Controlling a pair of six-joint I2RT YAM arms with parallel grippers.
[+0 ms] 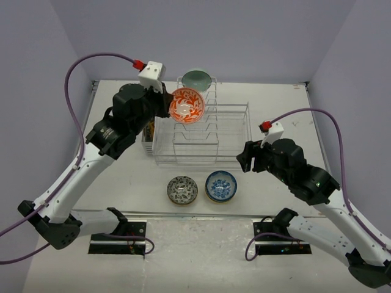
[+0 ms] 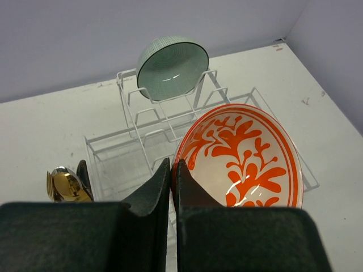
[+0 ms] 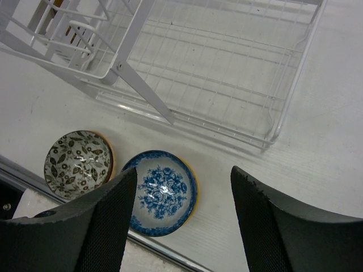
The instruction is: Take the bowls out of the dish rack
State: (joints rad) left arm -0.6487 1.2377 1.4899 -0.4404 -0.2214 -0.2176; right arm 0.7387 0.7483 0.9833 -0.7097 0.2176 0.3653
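My left gripper [image 1: 166, 105] is shut on the rim of an orange-and-white patterned bowl [image 1: 187, 105], held above the white wire dish rack [image 1: 232, 155]; it also shows in the left wrist view [image 2: 244, 156]. A pale green bowl [image 1: 197, 79] stands on edge in the rack's upright dividers at the far end, also in the left wrist view [image 2: 172, 67]. A dark leaf-patterned bowl [image 1: 182, 190] and a blue-and-white bowl [image 1: 220, 186] sit on the table in front of the rack. My right gripper [image 3: 184, 187] is open and empty above the blue-and-white bowl [image 3: 162, 191].
A small holder with gold cutlery [image 2: 67, 185] hangs at the rack's left side. The table's near edge strip [image 3: 164, 253] runs just in front of the two bowls on the table. Lilac walls enclose the table on three sides.
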